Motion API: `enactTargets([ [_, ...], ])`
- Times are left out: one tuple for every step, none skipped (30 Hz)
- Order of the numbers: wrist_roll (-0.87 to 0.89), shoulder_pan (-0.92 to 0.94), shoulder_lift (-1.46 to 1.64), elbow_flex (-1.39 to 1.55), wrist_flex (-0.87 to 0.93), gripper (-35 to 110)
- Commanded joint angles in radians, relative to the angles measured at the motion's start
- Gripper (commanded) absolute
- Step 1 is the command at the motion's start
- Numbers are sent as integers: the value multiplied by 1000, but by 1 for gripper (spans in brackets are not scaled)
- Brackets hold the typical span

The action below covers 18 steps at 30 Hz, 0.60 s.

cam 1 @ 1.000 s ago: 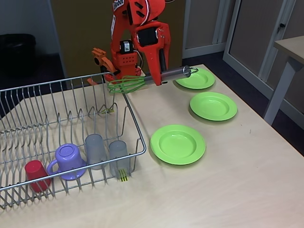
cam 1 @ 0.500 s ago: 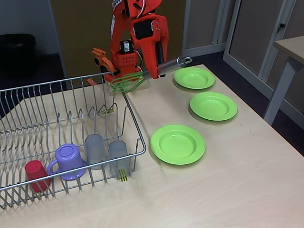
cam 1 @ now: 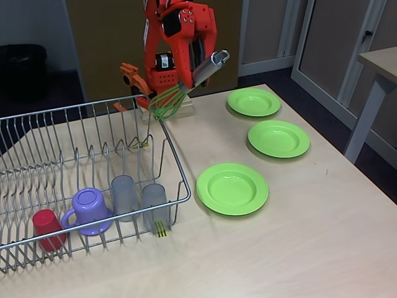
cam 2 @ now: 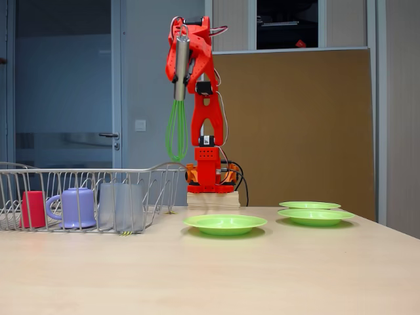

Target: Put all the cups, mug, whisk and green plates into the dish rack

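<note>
My orange gripper (cam 1: pixel 191 77) is shut on the silver handle of the whisk (cam 1: pixel 166 102), held high above the far right corner of the dish rack (cam 1: pixel 178 169). From the side, the whisk (cam 2: pixel 176 128) hangs almost upright under the gripper (cam 2: pixel 183 71), green loops down, their lower end about level with the rack's top rim. In the rack's near end stand a red cup (cam 1: pixel 48 228), a purple mug (cam 1: pixel 91 210) and two grey tumblers (cam 1: pixel 124 195) (cam 1: pixel 154 205). Three green plates (cam 1: pixel 232 188) (cam 1: pixel 278 138) (cam 1: pixel 254 102) lie on the table right of the rack.
The arm's base (cam 1: pixel 155 84) stands at the table's far edge behind the rack. Most of the rack's prong rows (cam 1: pixel 43 161) are bare. Another table (cam 1: pixel 379 62) stands off to the right. Open tabletop (cam 1: pixel 279 248) lies in front of the plates.
The whisk has swung from lying level to tilted steeply, its handle tip raised and its loops lowered toward the rack's corner. The plates and the things in the rack have not moved.
</note>
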Motion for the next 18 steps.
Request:
enactTargets([
  [66,-25,75,-55,31,0],
  [78,-25,80,-64,38,0],
  [80,-23,87,-64,41,0],
  [74,-18,98,-54,41,0],
  [63,-8,115,-31,35,0],
  [51,9,135,-2,29,0],
  [41,26,153,29,17,0],
  [14,37,167,49,0,0],
  [-17,51,172,52,0,0],
  [-71,66,170,48,5,0],
  [-146,80,169,46,6,0],
  [-225,101,169,60,6,0],
  [-316,117,172,89,-11,0],
  [-417,124,176,121,-34,0],
  [-523,133,175,143,-48,0],
  [-617,143,164,152,-55,0],
  [-716,156,150,155,-54,0],
  [-808,172,133,155,-44,0],
])
